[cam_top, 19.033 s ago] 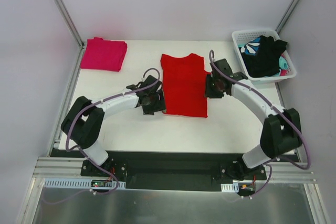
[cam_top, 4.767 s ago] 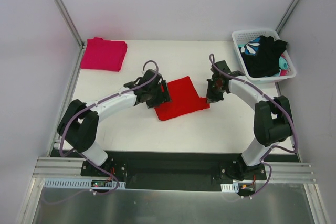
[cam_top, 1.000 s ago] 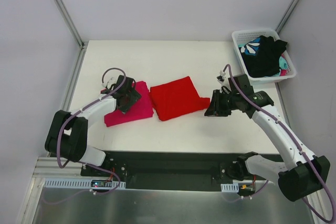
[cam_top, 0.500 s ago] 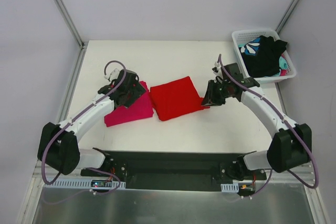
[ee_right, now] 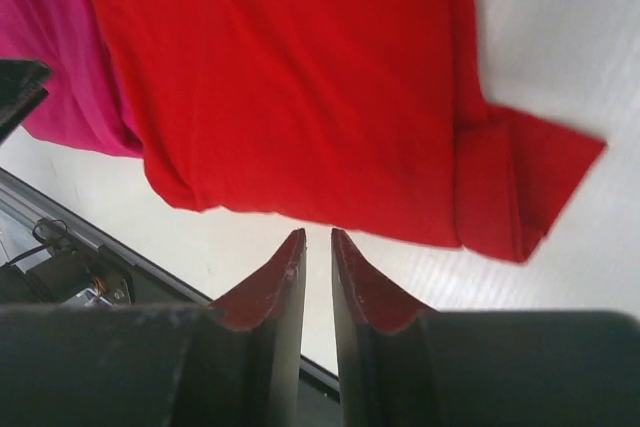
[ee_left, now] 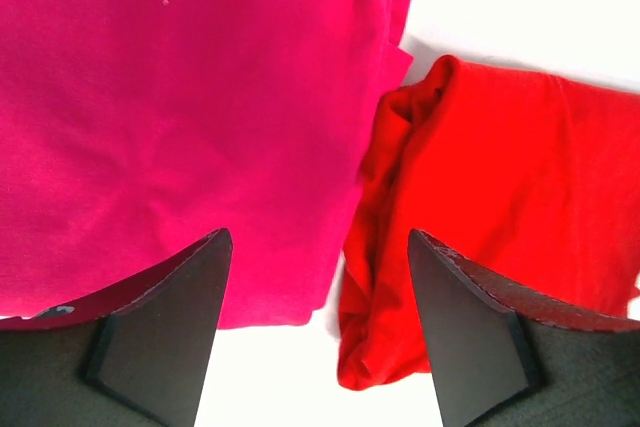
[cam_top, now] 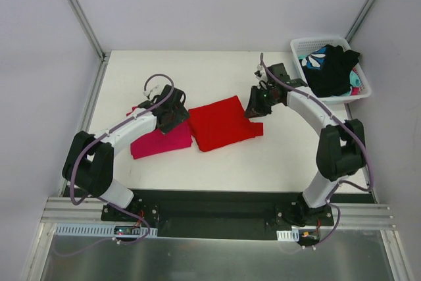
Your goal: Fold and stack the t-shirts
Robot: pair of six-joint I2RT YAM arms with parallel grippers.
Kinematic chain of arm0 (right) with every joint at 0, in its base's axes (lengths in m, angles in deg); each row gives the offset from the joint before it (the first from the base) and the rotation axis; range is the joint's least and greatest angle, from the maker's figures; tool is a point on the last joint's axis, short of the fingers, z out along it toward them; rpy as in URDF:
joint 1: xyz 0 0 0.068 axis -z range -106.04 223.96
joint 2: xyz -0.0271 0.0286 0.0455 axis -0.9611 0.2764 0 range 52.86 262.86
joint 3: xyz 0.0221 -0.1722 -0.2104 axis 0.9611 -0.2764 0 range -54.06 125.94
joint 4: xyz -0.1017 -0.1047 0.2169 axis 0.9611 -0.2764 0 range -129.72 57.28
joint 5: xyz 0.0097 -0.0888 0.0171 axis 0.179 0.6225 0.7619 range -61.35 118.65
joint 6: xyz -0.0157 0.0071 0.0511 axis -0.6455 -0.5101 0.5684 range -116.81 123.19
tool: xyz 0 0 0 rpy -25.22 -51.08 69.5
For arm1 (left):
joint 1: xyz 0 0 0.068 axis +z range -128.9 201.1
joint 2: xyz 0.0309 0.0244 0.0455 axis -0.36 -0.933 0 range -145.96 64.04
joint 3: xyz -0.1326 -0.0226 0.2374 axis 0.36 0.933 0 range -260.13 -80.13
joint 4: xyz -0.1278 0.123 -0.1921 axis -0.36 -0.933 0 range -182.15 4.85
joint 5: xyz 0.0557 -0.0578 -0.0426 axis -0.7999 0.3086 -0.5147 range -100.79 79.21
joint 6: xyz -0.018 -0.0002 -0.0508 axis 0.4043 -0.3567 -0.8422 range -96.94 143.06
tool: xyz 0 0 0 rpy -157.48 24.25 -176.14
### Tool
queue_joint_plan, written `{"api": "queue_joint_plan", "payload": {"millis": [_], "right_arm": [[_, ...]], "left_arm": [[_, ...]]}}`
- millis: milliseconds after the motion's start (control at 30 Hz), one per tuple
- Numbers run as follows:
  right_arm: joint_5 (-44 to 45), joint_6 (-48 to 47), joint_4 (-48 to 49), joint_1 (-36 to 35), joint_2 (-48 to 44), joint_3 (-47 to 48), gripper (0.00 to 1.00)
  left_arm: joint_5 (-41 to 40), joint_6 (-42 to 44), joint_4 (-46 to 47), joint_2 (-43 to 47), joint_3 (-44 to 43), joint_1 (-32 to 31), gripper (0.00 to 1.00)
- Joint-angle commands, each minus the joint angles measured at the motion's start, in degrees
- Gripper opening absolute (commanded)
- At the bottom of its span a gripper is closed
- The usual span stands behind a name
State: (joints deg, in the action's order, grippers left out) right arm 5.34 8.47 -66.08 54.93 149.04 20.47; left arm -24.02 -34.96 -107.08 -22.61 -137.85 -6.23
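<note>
Left gripper [ee_left: 318, 244]: fingers spread wide with nothing between them; it hangs over the seam where the two folded shirts meet.
Below the left gripper: the magenta-pink shirt's right edge on one side, the red shirt's bunched left edge on the other.
Right gripper [ee_right: 317, 237]: fingertips a narrow gap apart, nothing in the gap; it hovers well above the red shirt's far right corner, apart from the cloth.
Red t-shirt [cam_top: 220, 123]: folded to a rough square and lying flat in the middle of the table [cam_top: 197, 70], turned at a slant. A small folded flap [ee_right: 530, 187] sticks out at its right side.
Magenta-pink t-shirt [cam_top: 161, 141]: folded flat, just left of the red one, their edges touching. Its far part is hidden under the left arm.
Basket [cam_top: 295, 45]: white, slotted plastic, at the table's far right corner.
In the basket: a black garment [cam_top: 332, 74] heaped and spilling over the rim, with a teal-and-white patterned garment [cam_top: 314, 59] beside and under it.
</note>
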Motion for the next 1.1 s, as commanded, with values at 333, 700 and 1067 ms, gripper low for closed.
{"api": "queue_joint_plan", "payload": {"millis": [333,700,1067], "right_arm": [[-0.1,-3.6,-5.7,-8.0,16.7,18.7,0.17],[-2.6,-2.8,-3.7,-8.1,25.4,18.9,0.13],[2.1,0.3,-3.5,-4.2,23.6,12.3,0.11]], "left_arm": [[-8.1,13.5,-8.7,-2.6,-5.5,11.3,0.7],[-1.2,11.6,-2.4,-9.1,-1.1,12.9,0.61],[4.9,8.7,2.4,-13.6,1.9,9.4,0.55]]}}
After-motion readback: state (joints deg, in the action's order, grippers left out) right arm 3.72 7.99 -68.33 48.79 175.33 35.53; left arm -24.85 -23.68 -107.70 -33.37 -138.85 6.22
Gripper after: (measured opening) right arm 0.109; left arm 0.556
